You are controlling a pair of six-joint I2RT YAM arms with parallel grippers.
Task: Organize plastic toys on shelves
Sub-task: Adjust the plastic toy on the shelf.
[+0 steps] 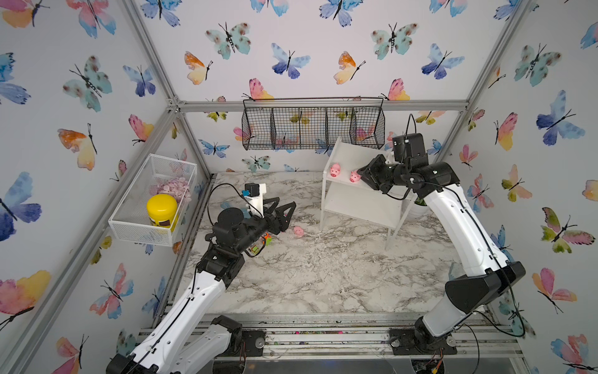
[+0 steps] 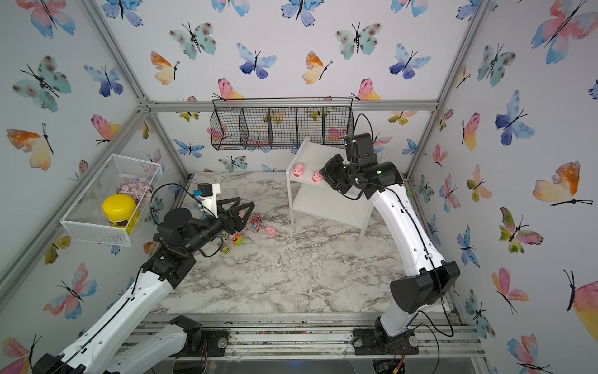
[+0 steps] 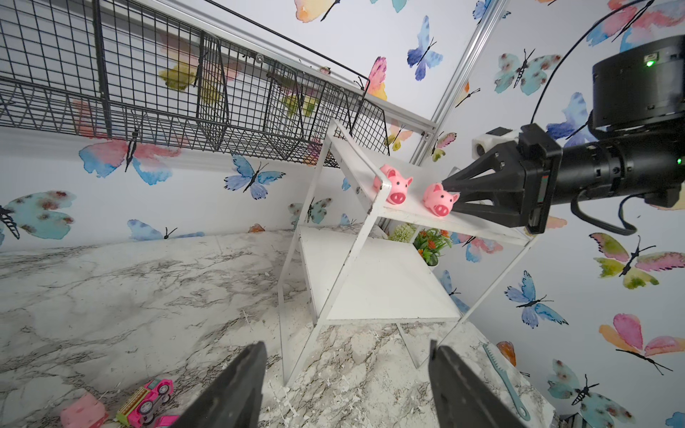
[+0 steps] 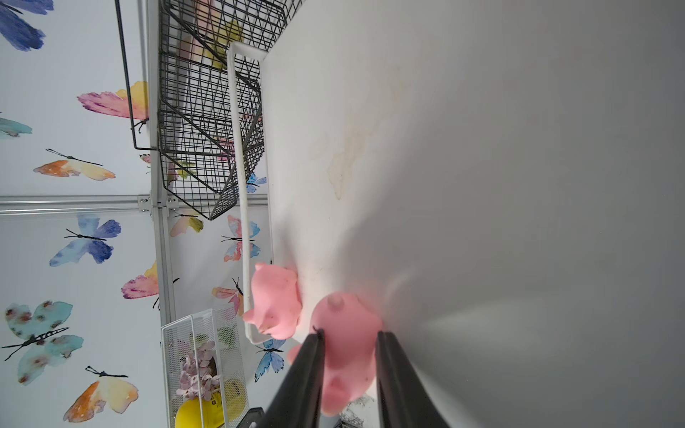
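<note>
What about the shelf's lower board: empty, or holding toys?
Empty. In the left wrist view the lower board is bare white; both pigs sit on the upper board.

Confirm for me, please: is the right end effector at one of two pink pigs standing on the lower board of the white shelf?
Not quite: the pigs stand on the upper board, not the lower one. The left wrist view shows it plainly: the right end effector is around the near pig, with the second pig beside it, both on the upper board of the white shelf.
</note>
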